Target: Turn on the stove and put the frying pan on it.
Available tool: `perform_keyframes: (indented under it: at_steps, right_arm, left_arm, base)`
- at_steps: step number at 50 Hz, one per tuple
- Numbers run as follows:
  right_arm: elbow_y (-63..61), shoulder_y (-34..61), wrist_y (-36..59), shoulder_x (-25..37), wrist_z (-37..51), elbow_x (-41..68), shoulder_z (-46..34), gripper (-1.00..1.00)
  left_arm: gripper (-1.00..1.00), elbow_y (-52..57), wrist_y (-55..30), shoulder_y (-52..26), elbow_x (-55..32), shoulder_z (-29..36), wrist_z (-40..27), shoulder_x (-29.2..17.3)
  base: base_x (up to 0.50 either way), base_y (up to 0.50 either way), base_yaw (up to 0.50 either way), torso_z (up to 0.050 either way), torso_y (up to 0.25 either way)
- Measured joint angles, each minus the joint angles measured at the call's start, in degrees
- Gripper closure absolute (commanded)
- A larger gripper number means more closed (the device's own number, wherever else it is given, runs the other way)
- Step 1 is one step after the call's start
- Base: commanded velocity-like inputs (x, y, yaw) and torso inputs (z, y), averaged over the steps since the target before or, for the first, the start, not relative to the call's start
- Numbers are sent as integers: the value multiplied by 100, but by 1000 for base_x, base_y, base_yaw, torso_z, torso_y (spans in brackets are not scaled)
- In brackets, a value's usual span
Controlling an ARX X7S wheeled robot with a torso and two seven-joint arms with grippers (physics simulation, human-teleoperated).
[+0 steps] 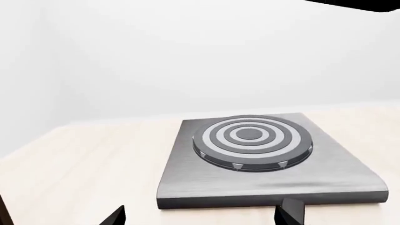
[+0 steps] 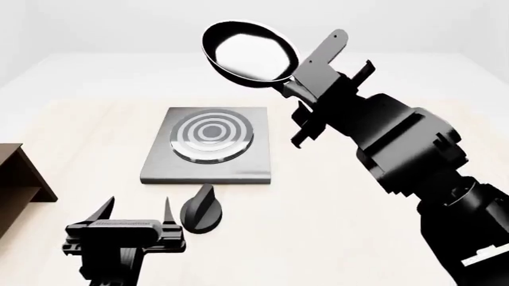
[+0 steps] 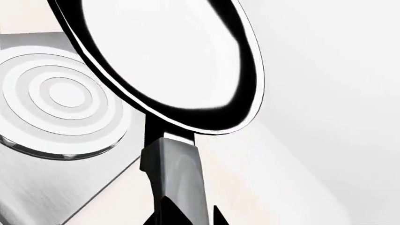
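Note:
The frying pan [image 2: 249, 52] hangs tilted in the air above and behind the stove [image 2: 254, 162], and my right gripper [image 2: 296, 90] is shut on its black handle [image 3: 178, 178]. In the right wrist view the pan's pale inside [image 3: 162, 51] fills the frame, with the ringed burner [image 3: 56, 103] at the left. The stove's black round knob [image 2: 202, 210] lies on the table in front of the hotplate. My left gripper [image 2: 137, 213] stands open just left of the knob, holding nothing. In the left wrist view its fingertips [image 1: 291, 212] frame the stove's front edge [image 1: 206, 185].
A brown wooden box [image 2: 16, 179] sits at the left edge of the light wooden table [image 2: 334, 196]. My right arm [image 2: 406, 149] reaches across the right side of the table.

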Motion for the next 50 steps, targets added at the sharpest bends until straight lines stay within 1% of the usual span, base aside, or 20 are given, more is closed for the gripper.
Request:
perform_keyframes:
  at_steps: [8, 26, 38, 50]
  right_arm:
    - [263, 54, -20, -330, 156, -34, 19, 100]
    - [919, 153, -244, -1032, 572, -117, 74, 100]
    - [1061, 157, -248, -1388, 817, -213, 28, 100]
    - [1145, 134, -276, -1605, 936, -209, -87, 100]
  left_arm:
    - [-100, -28, 114, 12, 50, 63, 37, -22]
    - [-100, -96, 544, 98, -128, 36, 275, -53]
    - [-100, -95, 748, 162, -154, 20, 323, -63]
    - [-100, -120, 833, 187, -189, 7, 338, -78]
  base:
    - [0, 0, 0, 0, 3]
    - [0, 0, 0, 1, 2]
    - [0, 0, 0, 0, -224]
    - [-1, 0, 0, 0, -250]
